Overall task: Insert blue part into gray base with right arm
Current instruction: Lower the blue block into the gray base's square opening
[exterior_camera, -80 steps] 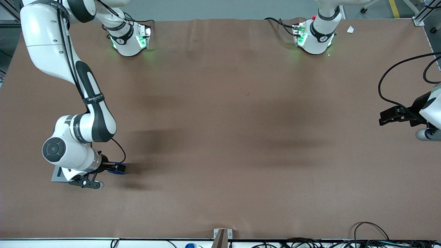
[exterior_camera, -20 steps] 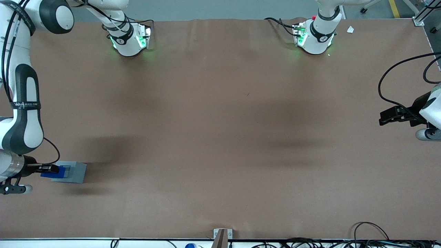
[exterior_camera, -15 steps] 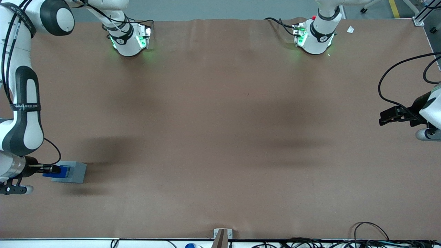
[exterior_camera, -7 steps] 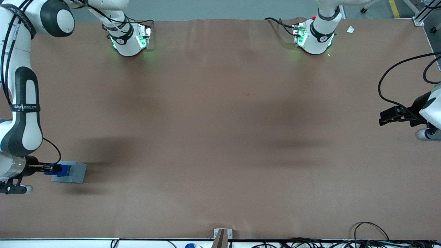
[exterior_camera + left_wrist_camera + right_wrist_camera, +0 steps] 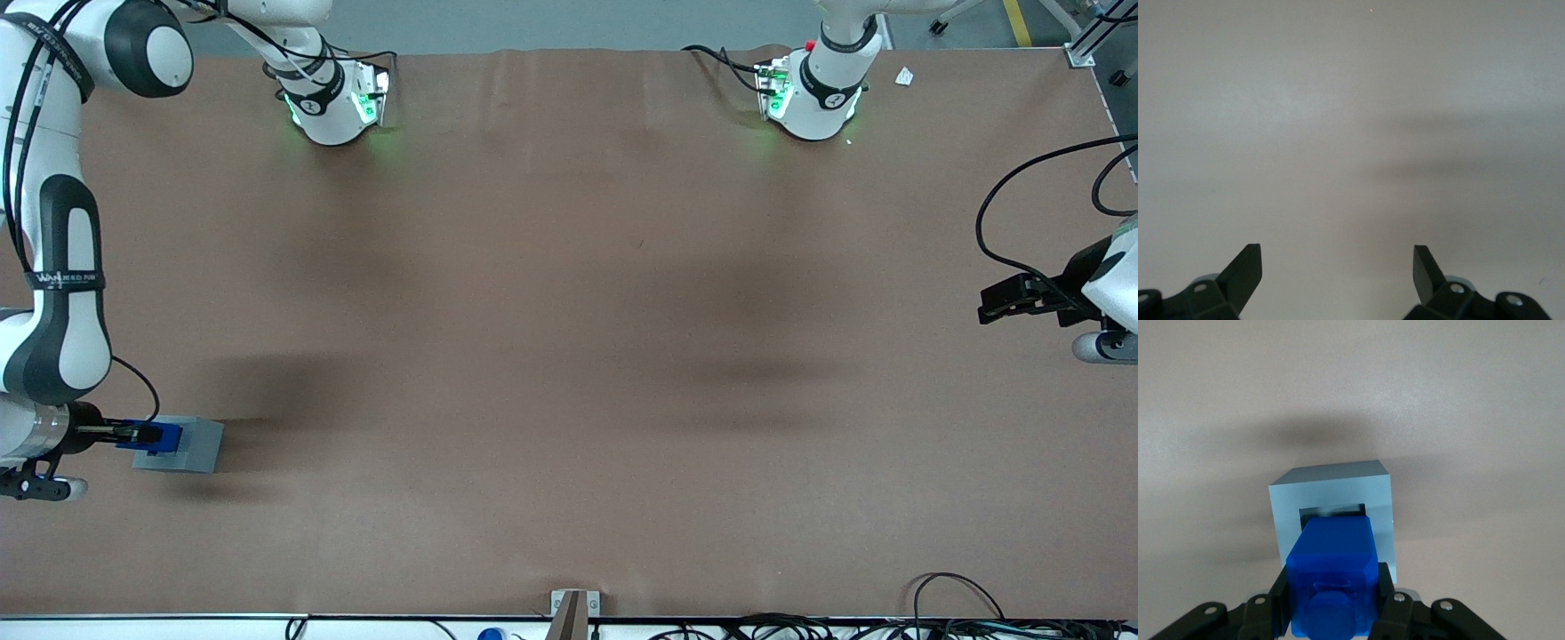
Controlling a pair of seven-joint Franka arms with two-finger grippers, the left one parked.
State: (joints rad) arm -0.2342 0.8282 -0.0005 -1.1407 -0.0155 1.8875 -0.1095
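Bare tabletop — faint shadow band — two dark fingertips

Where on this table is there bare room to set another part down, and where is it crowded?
The brown table shows nothing on it from the gray base toward the parked arm's end, and between that base and the arm bases. The only crowded spot is the working arm's end, where the gripper holds the blue part over the base.

Gray base recess mostly hidden.

No lettering can be made out for certain on anything in view.
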